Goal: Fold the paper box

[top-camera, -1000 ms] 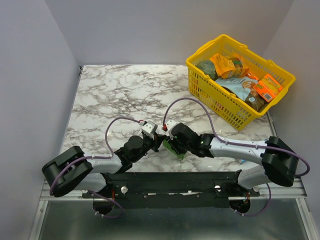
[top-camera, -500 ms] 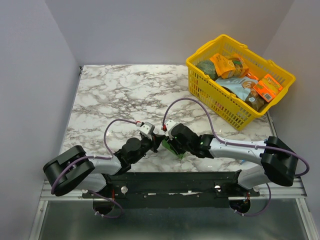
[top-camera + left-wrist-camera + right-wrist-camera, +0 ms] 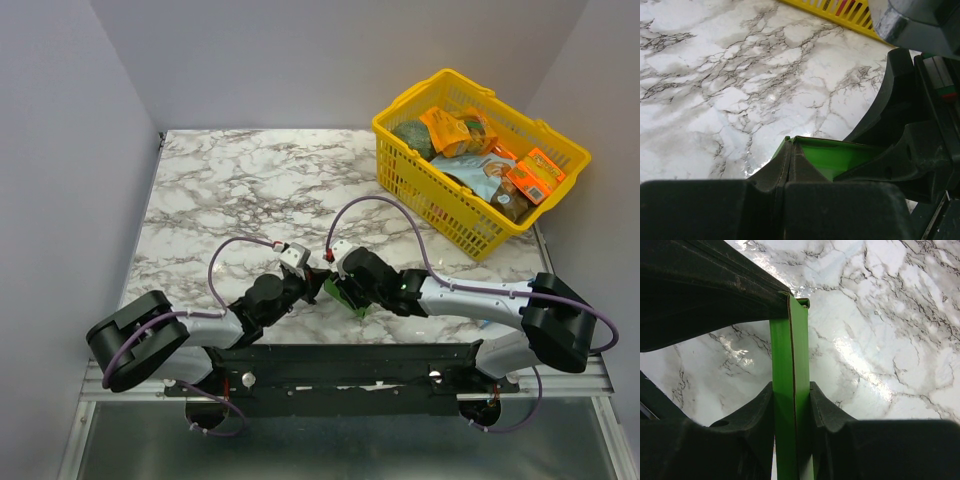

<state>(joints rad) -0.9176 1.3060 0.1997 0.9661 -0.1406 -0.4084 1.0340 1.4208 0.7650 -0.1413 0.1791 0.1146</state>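
The right claw [image 3: 791,395] is shown clamped on the green paper box [image 3: 790,340], which is held edge-up. The left claw [image 3: 790,155] is closed on its top corner. The box is located near the middle of the worktop's [image 3: 250,180] near edge.

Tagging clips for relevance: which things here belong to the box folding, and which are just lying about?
In use: box; left tool and right tool, both pinching it.
Lying about: basket; packs inside it.
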